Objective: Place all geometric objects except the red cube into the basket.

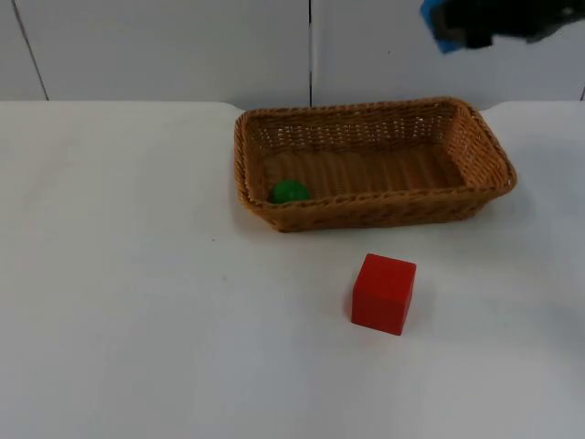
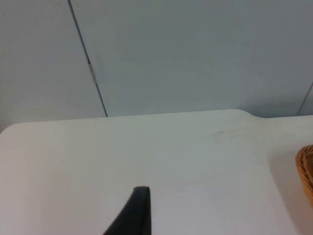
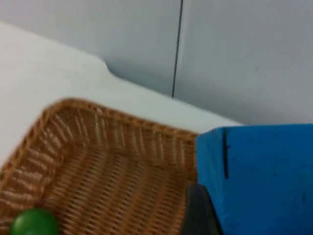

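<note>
A brown wicker basket [image 1: 480,151] stands on the white table at the back centre-right, with a green ball [image 1: 289,192] lying in its front left corner. A red cube [image 1: 384,293] sits on the table in front of the basket. My right gripper [image 1: 466,29] hangs high above the basket's back right part, shut on a blue block [image 1: 437,26]. In the right wrist view the blue block [image 3: 259,176] sits against a black fingertip [image 3: 198,213], above the basket [image 3: 98,161] and the green ball [image 3: 33,223]. One black fingertip [image 2: 134,215] of the left gripper is over bare table.
The grey partition wall [image 1: 183,46] closes the table at the back. The basket's rim [image 2: 305,171] edges into the left wrist view. The left arm waits over the table's left side.
</note>
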Motion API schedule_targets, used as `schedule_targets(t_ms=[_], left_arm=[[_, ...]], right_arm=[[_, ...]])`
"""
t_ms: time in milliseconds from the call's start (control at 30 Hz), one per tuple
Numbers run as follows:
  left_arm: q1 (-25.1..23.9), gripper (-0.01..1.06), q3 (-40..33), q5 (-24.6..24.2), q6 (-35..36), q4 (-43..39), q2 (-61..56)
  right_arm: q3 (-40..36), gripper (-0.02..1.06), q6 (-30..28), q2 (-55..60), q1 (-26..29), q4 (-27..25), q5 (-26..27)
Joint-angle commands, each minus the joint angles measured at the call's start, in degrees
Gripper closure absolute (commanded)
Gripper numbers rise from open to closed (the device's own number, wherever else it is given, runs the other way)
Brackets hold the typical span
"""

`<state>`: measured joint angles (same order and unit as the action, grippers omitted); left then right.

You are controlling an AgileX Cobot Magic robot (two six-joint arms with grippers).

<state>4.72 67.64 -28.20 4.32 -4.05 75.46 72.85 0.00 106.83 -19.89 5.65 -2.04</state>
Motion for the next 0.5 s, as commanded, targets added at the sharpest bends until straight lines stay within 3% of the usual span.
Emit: schedule_targets(t_ms=[0,200,400,467], left_arm=[[-0.1,0.02,-0.3,0.6,0.6,-0.1,0.1],[-0.1,0.02,-0.3,0.6,0.6,-0.1,0.1],[-0.1,0.02,-0.3,0.0,0.6,-0.1,0.0],[-0.1,0.02,-0.3,0.0,0.6,-0.5,0.0]], right_arm=[[2.4,1.03,0.0,4.2,-0.2,0.3,-1.0],[9.7,1.03,2.0,15.0,-0.2,0.3,-5.7],[12.8,1.03,2.6,18.9,-0.2,0.2,-6.1],[13.8,0.98,3.7,19.7,-0.2,0.2,-5.9]])
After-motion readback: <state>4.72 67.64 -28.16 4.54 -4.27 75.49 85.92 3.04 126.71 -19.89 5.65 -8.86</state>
